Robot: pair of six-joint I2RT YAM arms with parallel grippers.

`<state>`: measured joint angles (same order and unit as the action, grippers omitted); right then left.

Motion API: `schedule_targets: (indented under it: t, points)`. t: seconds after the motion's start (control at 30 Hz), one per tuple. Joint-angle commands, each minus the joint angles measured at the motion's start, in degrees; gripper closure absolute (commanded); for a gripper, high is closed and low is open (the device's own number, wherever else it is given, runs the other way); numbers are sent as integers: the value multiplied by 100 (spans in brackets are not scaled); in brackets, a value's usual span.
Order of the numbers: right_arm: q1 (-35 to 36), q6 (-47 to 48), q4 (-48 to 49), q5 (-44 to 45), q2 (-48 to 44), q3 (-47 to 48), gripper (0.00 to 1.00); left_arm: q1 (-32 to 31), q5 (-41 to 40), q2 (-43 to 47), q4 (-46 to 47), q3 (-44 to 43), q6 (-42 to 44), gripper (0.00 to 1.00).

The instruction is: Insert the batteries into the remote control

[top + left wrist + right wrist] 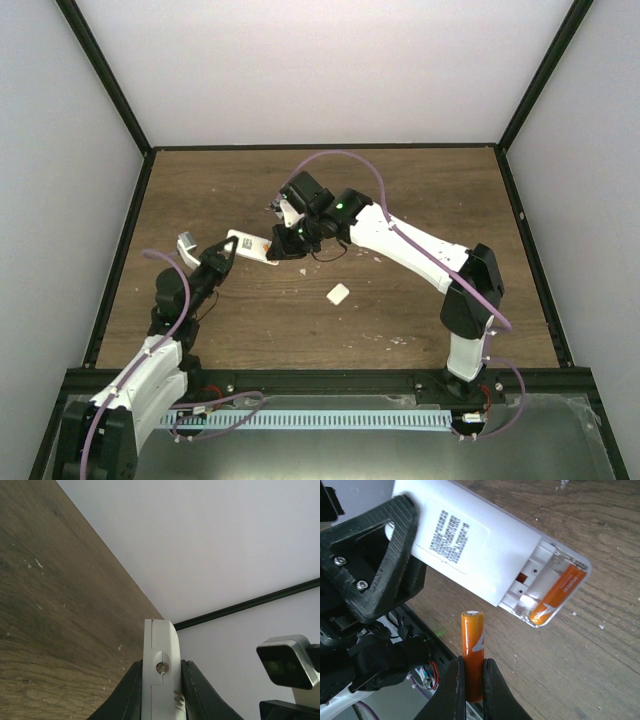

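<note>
My left gripper [226,254] is shut on the white remote control [251,246] and holds it above the wooden table. In the left wrist view the remote control [159,655] shows edge-on between the dark fingers [125,695]. In the right wrist view the remote control [470,540] has its back up and its battery recess open, with one orange battery [557,595] lying in the recess. My right gripper [473,680] is shut on the second orange battery [472,645], which stands upright just below the recess without touching it. In the top view my right gripper [284,238] is beside the remote's end.
A small white cover piece [338,293] lies on the table right of centre. Pale specks are scattered over the wood. Black frame rails [120,250] and white walls close in the table. The right wrist's camera housing [289,661] shows in the left wrist view.
</note>
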<state>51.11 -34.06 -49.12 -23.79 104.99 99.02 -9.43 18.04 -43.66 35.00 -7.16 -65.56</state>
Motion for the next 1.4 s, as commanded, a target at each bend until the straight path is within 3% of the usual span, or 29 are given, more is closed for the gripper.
schedule_targets:
  t: [0.0, 0.77, 1.37]
  points:
    - [-147, -70, -321, -189, 88, 293, 99, -24, -160, 253, -83, -117, 251, 100]
    - [-210, -193, -1066, -166, 883, 1078, 99, -101, 34, -298, 60, -329, 301, 100]
    - [-417, -208, -1425, -149, 1120, 1093, 99, -137, 221, -864, 633, -324, 147, 100]
